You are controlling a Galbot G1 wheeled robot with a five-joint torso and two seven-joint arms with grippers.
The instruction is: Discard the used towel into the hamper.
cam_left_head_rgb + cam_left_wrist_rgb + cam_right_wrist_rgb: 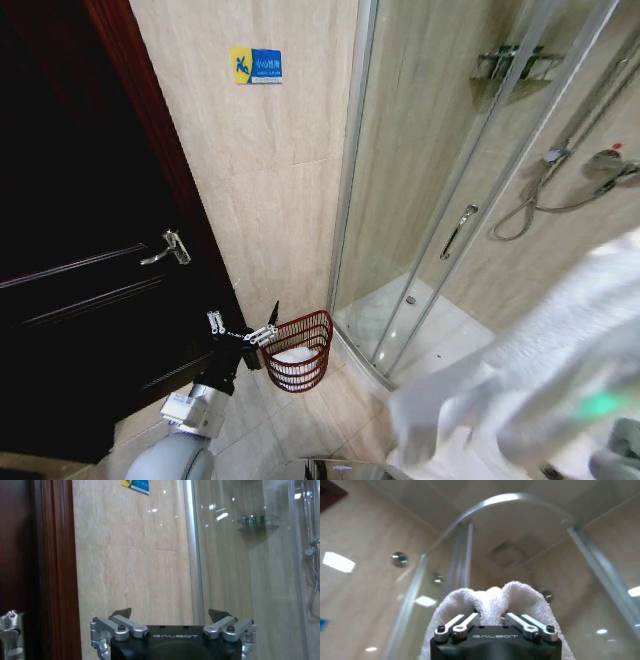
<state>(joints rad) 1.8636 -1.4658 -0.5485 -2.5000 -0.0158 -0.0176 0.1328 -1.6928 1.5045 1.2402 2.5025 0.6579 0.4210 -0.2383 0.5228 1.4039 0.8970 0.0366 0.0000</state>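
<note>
The right end effector (490, 619) is clamped on a white towel (492, 596), whose folds bulge up between and above its fingers; behind it the right wrist view looks up at the curved top rail of the shower enclosure (515, 498) and a pale ceiling. In the head view the towel (540, 370) hangs as a large blurred white mass at the lower right, close to the camera, well apart from the hamper.

The left end effector (243, 330) is held low over the floor, its fingers spread wide with nothing between them; it sits just beside the hamper's rim, on the door side. In the left wrist view its two dark fingertips (122, 612) stand far apart, facing the beige tiled wall (135, 562).

The hamper (298, 350), a small round reddish-brown open-weave basket, stands on the tiled floor (330, 420) in the corner where the wall meets the foot of the glass shower enclosure (440, 200). Something white lies inside it.

The room is a bathroom: a dark wooden door (80, 280) with a metal lever handle (168, 248) is on the left, a blue and yellow sign (256, 65) is fixed high on the wall, and behind the glass a shower head with hose (560, 180) and a wire shelf (515, 65) hang on the far wall
</note>
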